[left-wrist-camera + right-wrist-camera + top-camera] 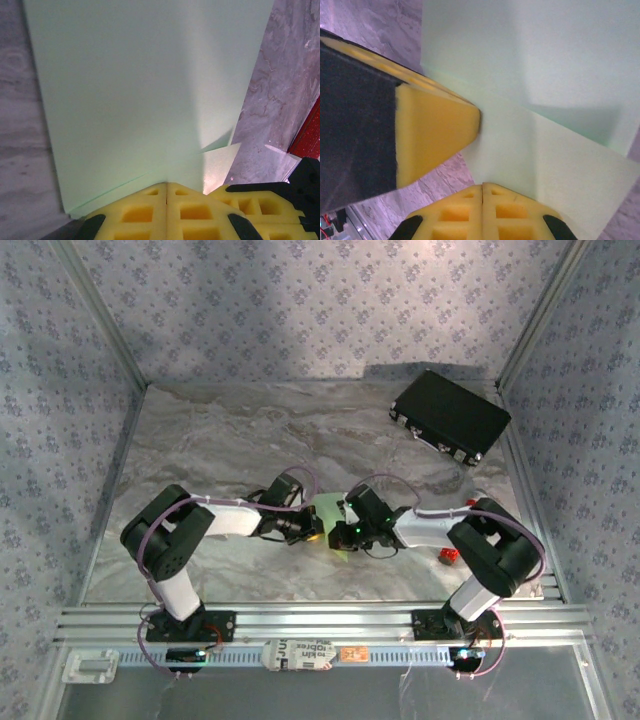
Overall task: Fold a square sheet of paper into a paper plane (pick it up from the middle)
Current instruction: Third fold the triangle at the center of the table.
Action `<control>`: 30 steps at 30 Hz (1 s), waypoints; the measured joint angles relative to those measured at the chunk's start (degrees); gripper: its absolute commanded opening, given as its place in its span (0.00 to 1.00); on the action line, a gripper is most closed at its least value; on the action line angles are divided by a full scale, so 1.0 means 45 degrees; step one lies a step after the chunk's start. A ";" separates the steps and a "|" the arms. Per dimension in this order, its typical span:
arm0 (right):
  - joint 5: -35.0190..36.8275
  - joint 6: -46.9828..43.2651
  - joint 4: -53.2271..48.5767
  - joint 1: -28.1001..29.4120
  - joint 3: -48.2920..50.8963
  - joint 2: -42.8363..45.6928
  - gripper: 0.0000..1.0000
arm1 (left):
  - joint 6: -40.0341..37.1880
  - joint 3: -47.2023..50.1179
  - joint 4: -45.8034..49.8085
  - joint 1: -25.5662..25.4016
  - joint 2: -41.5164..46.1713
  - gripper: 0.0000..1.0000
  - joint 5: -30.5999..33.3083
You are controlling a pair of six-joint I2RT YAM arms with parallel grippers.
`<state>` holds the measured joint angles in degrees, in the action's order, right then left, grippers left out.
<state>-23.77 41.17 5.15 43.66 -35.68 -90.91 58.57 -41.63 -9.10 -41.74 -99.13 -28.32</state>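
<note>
Left gripper (166, 192): jaws are sitting fully closed, yellow pads pressed flush together; tips are meeting the near edge of the square sheet of paper (140, 100); cannot tell whether the sheet is pinched between the pads or merely lying under them.

Right gripper (483, 192): jaws likewise closed, pads touching along the seam; tips are resting at the paper's edge, with the sheet running on past them to the right; same doubt about an actual pinch.

Both arms are reaching inward across the marble-patterned table (220, 440); the two grippers are meeting at its middle front, close together, with the pale green sheet between and just beyond them. In the right wrist view one of the left gripper's pads (435, 130) is pointing at the sheet from the left, its tip touching the paper.

Paper: more than one layer is showing; a straight edge of an upper layer is crossing the lower layer on a diagonal; a small flap is lying at the lower right in the left wrist view.

Black case (450, 415) is lying at the far right corner, well apart from the paper; small red object (449, 556) is sitting near the right arm.
</note>
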 measured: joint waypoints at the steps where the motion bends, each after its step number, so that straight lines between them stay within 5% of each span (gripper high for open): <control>1: 0.0015 0.0000 -0.0044 -0.0005 0.0102 0.0126 0.01 | 0.0000 0.0029 -0.0044 0.0000 0.0000 0.01 -0.0005; 30: 0.0340 0.0447 0.1117 0.0486 0.0199 -0.0209 0.08 | 0.0049 0.0180 -0.0544 0.0107 -0.0092 0.00 -0.0141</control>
<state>-22.24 43.18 10.17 45.84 -34.79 -91.85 58.78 -40.82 -11.55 -41.25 -99.55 -28.95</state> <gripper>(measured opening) 0.065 0.040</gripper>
